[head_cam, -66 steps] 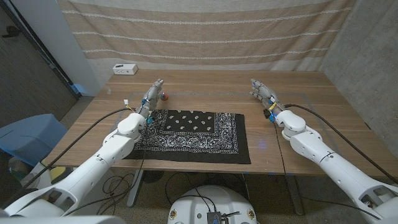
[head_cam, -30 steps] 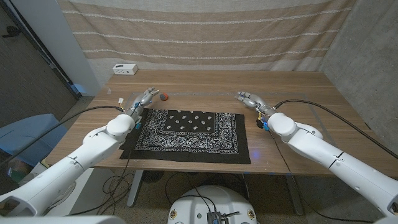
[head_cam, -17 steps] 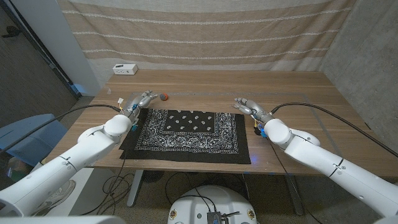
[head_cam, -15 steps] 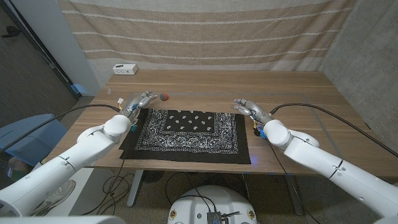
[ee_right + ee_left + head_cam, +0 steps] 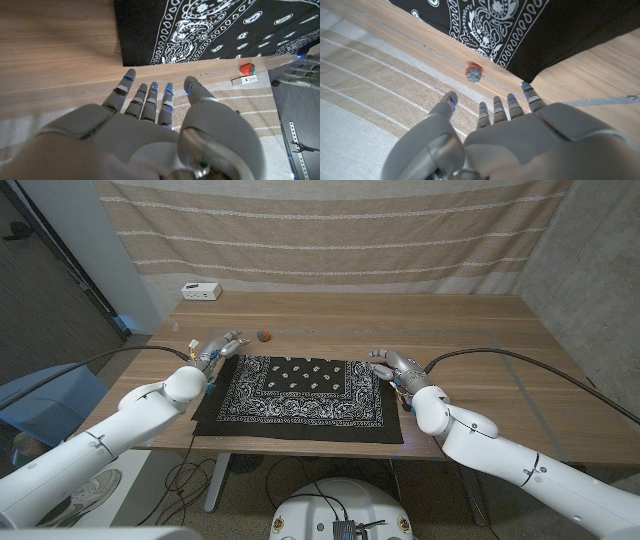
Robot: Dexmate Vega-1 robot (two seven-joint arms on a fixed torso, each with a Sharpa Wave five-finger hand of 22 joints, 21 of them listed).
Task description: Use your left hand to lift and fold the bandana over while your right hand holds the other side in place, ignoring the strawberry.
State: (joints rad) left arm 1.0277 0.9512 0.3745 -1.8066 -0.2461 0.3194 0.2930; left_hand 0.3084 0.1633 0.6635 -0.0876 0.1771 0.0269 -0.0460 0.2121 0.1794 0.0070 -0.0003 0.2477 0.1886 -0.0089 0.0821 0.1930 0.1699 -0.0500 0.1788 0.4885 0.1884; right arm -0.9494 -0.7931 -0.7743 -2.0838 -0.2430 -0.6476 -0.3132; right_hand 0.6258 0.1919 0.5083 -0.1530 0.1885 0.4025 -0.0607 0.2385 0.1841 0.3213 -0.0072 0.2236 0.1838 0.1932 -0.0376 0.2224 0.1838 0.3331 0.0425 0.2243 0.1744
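Observation:
The black bandana (image 5: 300, 392) with white paisley print lies spread flat on the wooden table (image 5: 480, 330). My left hand (image 5: 216, 347) hovers just beyond the bandana's far left corner, fingers apart and holding nothing; the left wrist view shows this hand (image 5: 520, 137) above the bandana's corner (image 5: 530, 30) and the strawberry (image 5: 473, 73). My right hand (image 5: 388, 365) is at the bandana's far right corner with fingers extended and nothing in them. I cannot tell whether it touches the cloth. In the right wrist view its fingers (image 5: 150, 97) stop just short of the bandana's edge (image 5: 200, 30).
A small red strawberry (image 5: 264, 335) sits on the table just beyond the bandana's far edge, near my left hand. A white box (image 5: 201, 291) stands at the table's far left corner. A striped curtain hangs behind the table.
My right hand has swung left and nearer, from beside the bandana to its far right corner. My left hand has shifted slightly left and lower. The bandana and strawberry have not moved.

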